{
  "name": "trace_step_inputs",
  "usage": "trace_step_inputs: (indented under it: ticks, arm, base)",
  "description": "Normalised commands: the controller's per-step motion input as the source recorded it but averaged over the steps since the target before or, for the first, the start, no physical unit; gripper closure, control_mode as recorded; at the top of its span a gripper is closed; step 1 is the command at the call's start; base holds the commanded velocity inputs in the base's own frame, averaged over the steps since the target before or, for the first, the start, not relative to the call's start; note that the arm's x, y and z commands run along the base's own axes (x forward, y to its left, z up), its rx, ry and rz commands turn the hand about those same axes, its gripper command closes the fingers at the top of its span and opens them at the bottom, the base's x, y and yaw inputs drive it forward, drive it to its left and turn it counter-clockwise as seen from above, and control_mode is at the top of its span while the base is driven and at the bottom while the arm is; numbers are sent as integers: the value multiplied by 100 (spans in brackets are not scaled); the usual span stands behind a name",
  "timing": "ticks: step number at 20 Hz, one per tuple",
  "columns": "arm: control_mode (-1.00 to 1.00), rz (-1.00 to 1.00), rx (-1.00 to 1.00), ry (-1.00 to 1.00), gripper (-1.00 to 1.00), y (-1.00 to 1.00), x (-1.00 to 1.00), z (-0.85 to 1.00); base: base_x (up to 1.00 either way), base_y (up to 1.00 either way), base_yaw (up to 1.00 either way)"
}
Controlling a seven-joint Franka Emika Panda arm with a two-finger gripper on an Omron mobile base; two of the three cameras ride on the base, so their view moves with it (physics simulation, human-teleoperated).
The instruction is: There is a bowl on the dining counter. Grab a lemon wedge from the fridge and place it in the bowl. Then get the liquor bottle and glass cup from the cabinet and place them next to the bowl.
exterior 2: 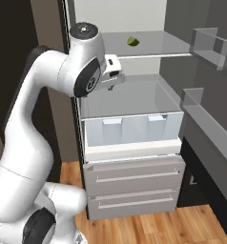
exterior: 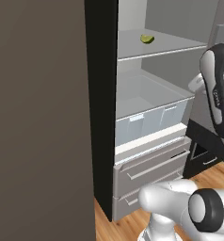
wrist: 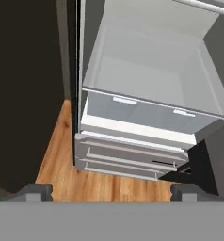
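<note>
Left base view. The fridge (exterior: 147,117) stood open, its door swung wide at the right. The lemon wedge (exterior: 147,39) lay alone on the upper glass shelf (exterior: 170,47), toward the back. Below the shelf sat a clear crisper bin (exterior: 151,115), and under that two grey drawers (exterior: 151,169). A white arm link rose at the right edge, level with the bin.

Right base view. The arm bent in front of the fridge's left side, and the gripper (exterior 2: 113,78) hung beside the bin's left rim, below the shelf and well apart from the wedge (exterior 2: 132,41). Door racks (exterior 2: 211,47) projected on the right.

Hand view. The camera looked down into the bin (wrist: 147,70) and across the wooden floor (wrist: 85,183). The two fingertips (wrist: 36,192) stood far apart at the lower corners, the jaws wide with nothing between them.

Risk, as judged. The hand had to rise over the shelf edge; a low approach could strike the shelf front. The wedge was small and rounded, so closing off-centre could squirt it backward beyond reach.
</note>
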Motion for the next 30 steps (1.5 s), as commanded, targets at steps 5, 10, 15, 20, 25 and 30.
trace_step_inputs:
  ticks: [5, 10, 15, 20, 25, 30]
  arm:
    - [-100, 0, 7, 19, -100, 65, -55, 50]
    - [-100, -4, 6, 2, -100, 33, -55, 11]
    - [-100, -12, 9, -21, -100, 19, -39, -39]
    - [-100, -15, 4, -31, -100, 40, -1, -53]
    - [-100, -13, 0, -16, -100, 38, 22, -39]
    - [-100, -5, 0, 7, -100, -1, 41, -1]
  base:
    - [0, 0, 0]
    - [0, 0, 0]
    - [0, 0, 0]
    - [0, 0, 0]
    - [0, 0, 0]
    - [0, 0, 0]
